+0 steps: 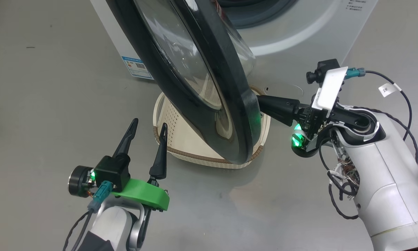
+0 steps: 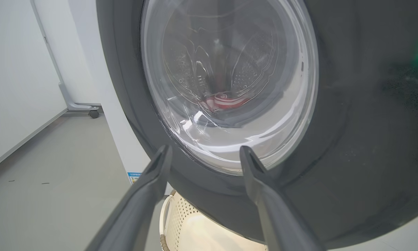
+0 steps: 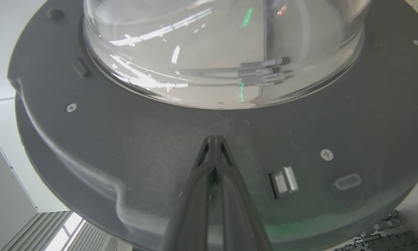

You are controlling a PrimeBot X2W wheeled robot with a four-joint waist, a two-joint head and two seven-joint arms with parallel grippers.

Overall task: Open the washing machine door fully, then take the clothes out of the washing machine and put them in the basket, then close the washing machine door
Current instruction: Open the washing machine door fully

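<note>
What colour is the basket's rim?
Brown, woven-look, around the cream basket. The head view shows it best.

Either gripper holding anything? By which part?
Nothing held. Left gripper open and empty, facing the washing machine door; right gripper shut, closed tips against the door's inner rim, gripping nothing.

Washing machine door [image 1: 229,87]: glossy black rim, bulging clear glass, partly open, swung out edge-on over the basket. Washing machine [image 1: 299,31]: white front-loader on the floor, blue label [image 1: 137,68] low on its body. Clothes [image 2: 226,101]: red with white stripes, low in the drum, seen through the door glass. Basket [image 1: 195,153]: cream, perforated sides, brown rim, upright on the floor before the machine, partly under the door.
</note>
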